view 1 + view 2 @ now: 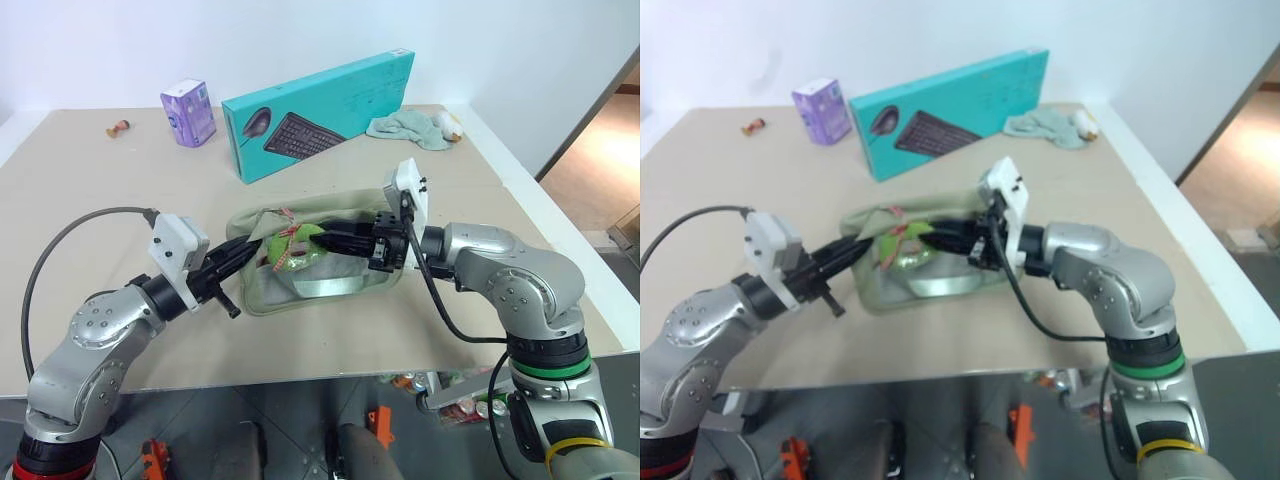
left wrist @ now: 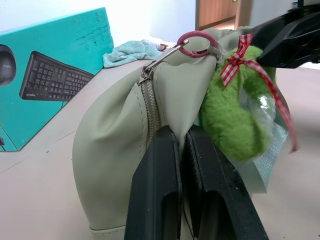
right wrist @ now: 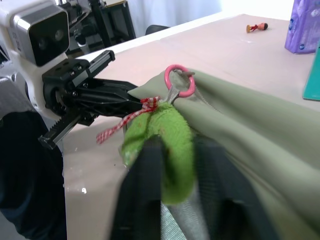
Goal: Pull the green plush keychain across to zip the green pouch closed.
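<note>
Now right gripper (image 3: pixel 167 165) clenched on fuzzy lime-green plush keychain (image 3: pixel 160 135); left gripper (image 2: pixel 182 150) pinches sage fabric pouch (image 2: pixel 115 150) end. Pull steadily along zipper line, left bracing.

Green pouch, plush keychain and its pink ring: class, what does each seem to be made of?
Green pouch: probably smooth matte faux leather; soft creases, stitched zipper seam.
Green plush keychain: fuzzy synthetic pile, with a red-and-white checked ribbon.
Pink ring: glossy; coated metal or plastic, unclear.

Bare table (image 1: pixel 80 200) left of the green pouch (image 1: pixel 262 296) — keyboard box (image 1: pixel 320 110) close behind it.
</note>
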